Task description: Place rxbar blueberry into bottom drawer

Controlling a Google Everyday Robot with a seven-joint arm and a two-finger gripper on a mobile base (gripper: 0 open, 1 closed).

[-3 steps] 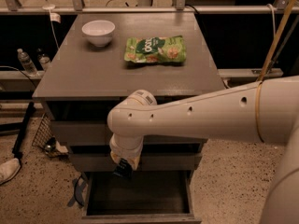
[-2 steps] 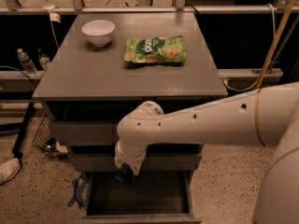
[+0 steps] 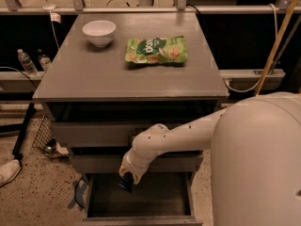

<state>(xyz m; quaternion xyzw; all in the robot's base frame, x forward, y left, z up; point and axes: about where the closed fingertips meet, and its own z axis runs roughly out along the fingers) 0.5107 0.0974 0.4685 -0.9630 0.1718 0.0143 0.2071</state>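
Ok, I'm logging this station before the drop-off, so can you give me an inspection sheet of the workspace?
Surface: grey cabinet top, holding two items.
Job's things: bottom drawer pulled open, dark inside; rxbar blueberry, probably the small dark bluish shape at the gripper's tip, above the drawer's left part.
Clutter: white bowl at back left; green snack bag to its right, apart from it.
Grippers: gripper hangs low before the drawer fronts, over the open drawer.
Cables: white cable right of the cabinet.
Surroundings: water bottles, wire basket and shoe on the left.
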